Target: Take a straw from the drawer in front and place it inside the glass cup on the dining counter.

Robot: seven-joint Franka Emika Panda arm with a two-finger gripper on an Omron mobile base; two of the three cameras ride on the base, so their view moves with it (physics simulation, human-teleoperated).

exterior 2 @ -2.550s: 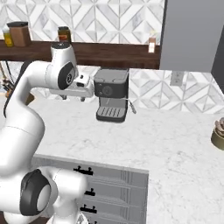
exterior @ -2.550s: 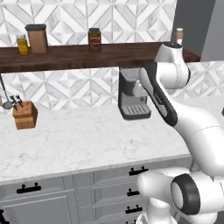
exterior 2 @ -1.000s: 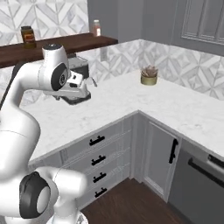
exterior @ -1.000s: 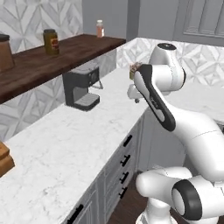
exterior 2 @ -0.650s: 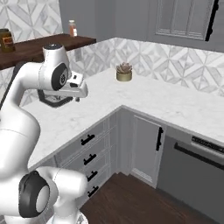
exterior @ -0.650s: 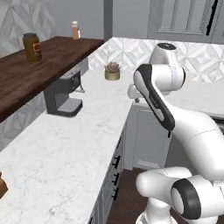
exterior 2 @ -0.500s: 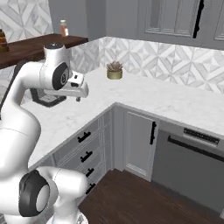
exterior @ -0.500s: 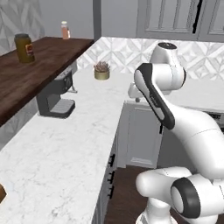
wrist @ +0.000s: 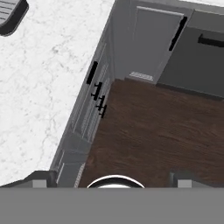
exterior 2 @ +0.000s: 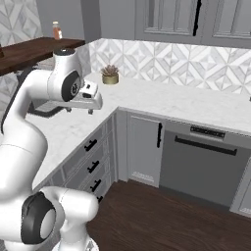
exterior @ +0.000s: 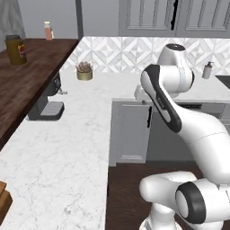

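Nearest, at the bottom edge of the hand view, the two dark fingers stand wide apart and hold nothing. They look down on the dark wooden floor.

A little further, in the centre left of the hand view, there is a stack of light grey drawers under the edge of the white marble counter. Each one has a small black bar handle, and all of them are shut. The straw is hidden. I judge that it lies inside one of these closed drawers, but which one I cannot tell.

Further back, on the right side of the right base view, stands a dark-fronted appliance with a long handle. In the upper middle of that view a small plant pot sits on the counter near the tiled wall.

About handling: the straw is probably very light, thin and smooth, so it can easily roll or slip between the fingers. Too much force may bend it. I think it is best to take it across its middle, with the fingers closed fully. The drawer should first be pulled by its black handle.
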